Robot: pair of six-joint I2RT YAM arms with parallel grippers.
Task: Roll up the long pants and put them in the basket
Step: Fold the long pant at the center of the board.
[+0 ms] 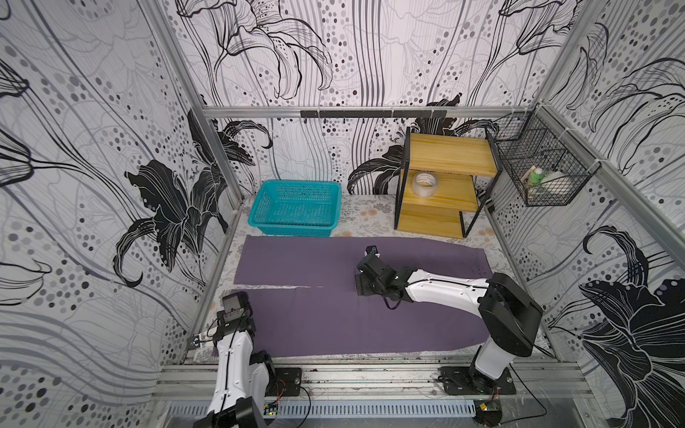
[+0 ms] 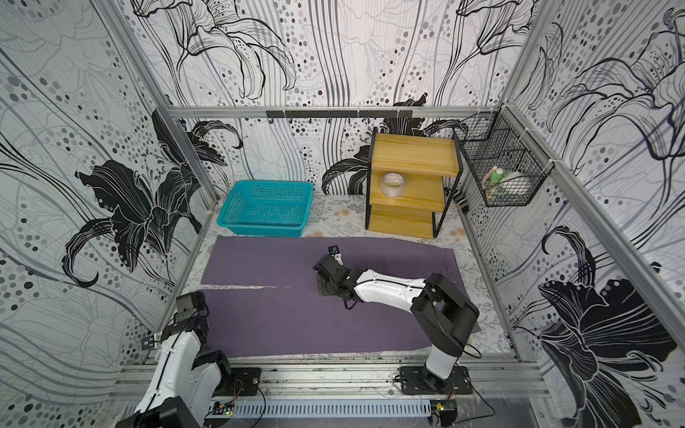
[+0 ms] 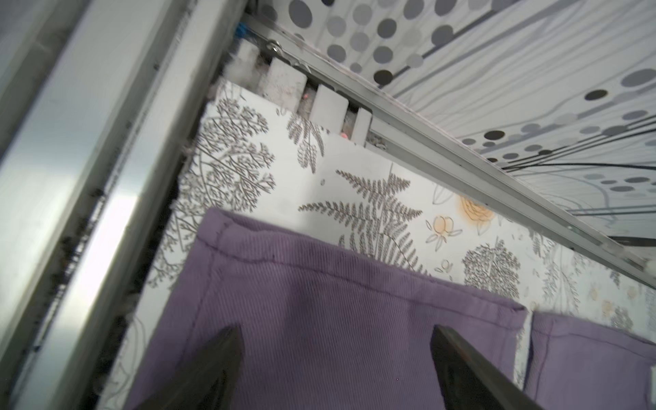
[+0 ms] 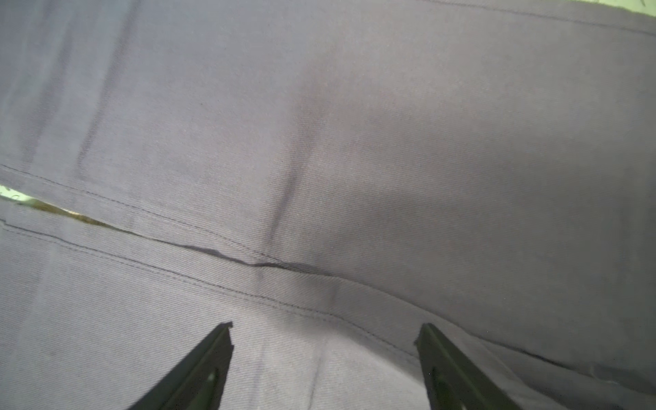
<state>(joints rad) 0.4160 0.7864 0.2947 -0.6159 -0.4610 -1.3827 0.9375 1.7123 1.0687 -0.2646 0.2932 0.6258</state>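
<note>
1. We see the dusky purple soft fabric long pants [image 1: 333,322] spread flat over most of the floral-printed table cover [image 1: 370,216]. The 2 legs lie side by side and run toward the robot's left in both top views [image 2: 296,318].
2. A thin pale slit of table cover parts the legs from the hems partway to the crotch.
3. The left gripper [image 3: 335,330] hangs over the hem corner of the near leg. Its dark jaws stand wide apart with nothing between them but the cloth [image 3: 337,284] below.
4. The right gripper [image 4: 324,326] is over the crotch seam where the legs meet [image 4: 390,142]. Its jaws are also spread wide and grip nothing.
5. We cannot tell whether either gripper's tips touch the fabric.
6. Behind the far leg sits a teal perforated plastic basket [image 1: 294,207], just beside the pants' edge.
7. A stepped wooden shelf with a black metal frame [image 1: 450,153] holds a roll of clear tape [image 1: 425,183].
8. A black wire basket [image 1: 537,163] hangs on the right wall.
</note>
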